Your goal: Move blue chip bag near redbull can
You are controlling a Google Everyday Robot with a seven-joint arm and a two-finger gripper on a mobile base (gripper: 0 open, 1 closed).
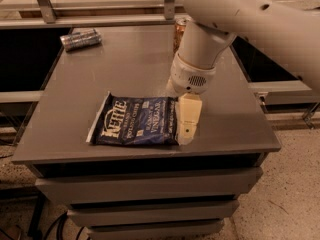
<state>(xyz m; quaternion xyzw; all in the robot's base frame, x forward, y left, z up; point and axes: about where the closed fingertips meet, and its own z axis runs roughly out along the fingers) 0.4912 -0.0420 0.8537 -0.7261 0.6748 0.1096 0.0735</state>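
Note:
The blue chip bag lies flat near the front edge of the grey table, its white "Kettle" lettering facing up. The redbull can lies on its side at the table's far left corner. My gripper hangs from the white arm and points down at the bag's right sealed edge, touching or just above it. An orange-gold patterned can stands at the back, mostly hidden behind the arm.
The table is a grey cabinet with drawers below its front edge. Metal rails run behind the table. A speckled floor lies to the right.

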